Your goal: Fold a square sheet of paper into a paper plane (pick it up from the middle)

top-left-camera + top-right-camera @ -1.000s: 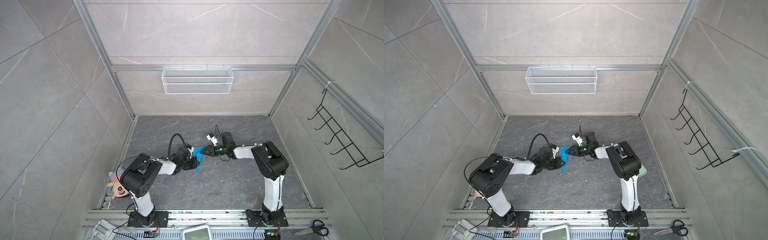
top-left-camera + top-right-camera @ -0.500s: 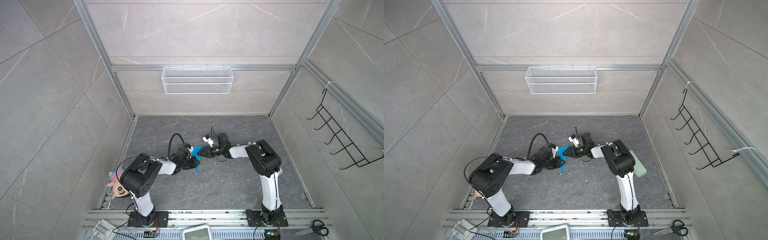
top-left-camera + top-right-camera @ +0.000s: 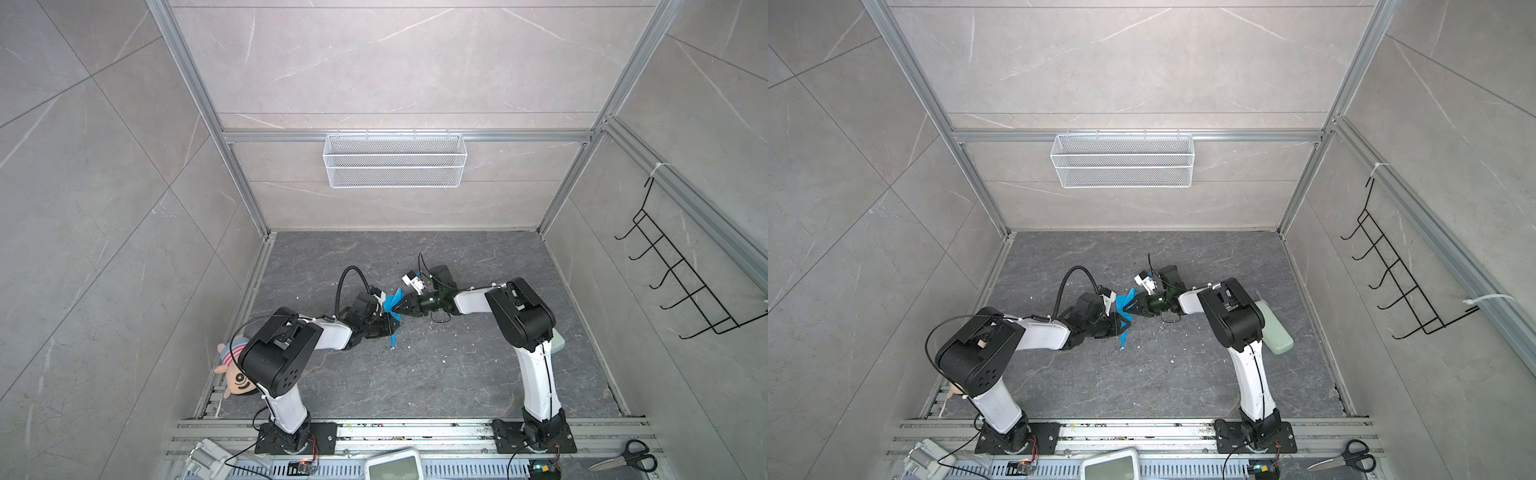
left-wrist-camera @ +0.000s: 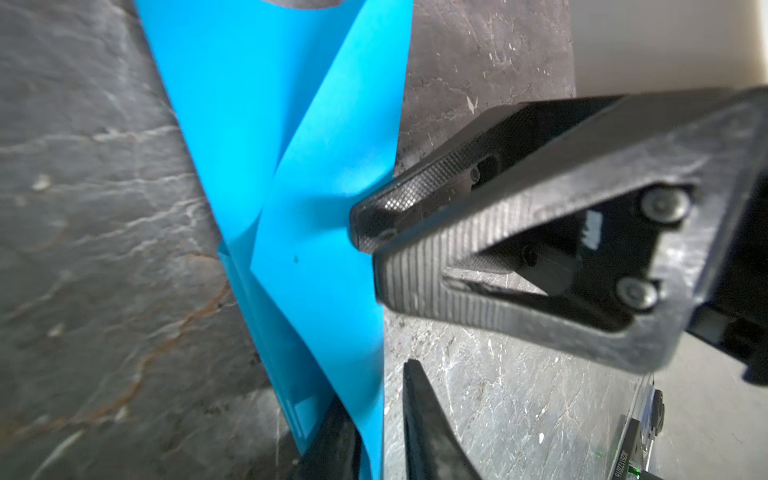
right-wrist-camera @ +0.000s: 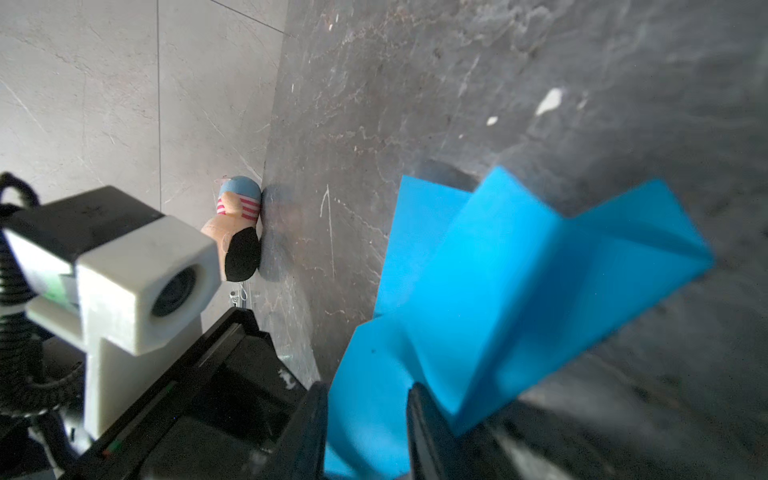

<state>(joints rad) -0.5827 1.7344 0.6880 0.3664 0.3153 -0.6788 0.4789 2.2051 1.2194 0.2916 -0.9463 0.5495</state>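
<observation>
Floor (image 3: 415,374), one; two arms, left arm (image 3: 286,357) and right arm (image 3: 523,320), meet over its middle. Two grippers flank one paper plane (image 5: 498,291): right gripper (image 3: 394,308) presses on it; left gripper (image 4: 374,386) has jaws slightly parted around its edge.

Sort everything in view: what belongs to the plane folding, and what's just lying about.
Job in hand: paper plane, left gripper, right gripper.

Lying about: plush doll, scissors, wire basket, hook rack, pale green case.

Paper plane (image 5: 519,291) — plain sky-blue
</observation>
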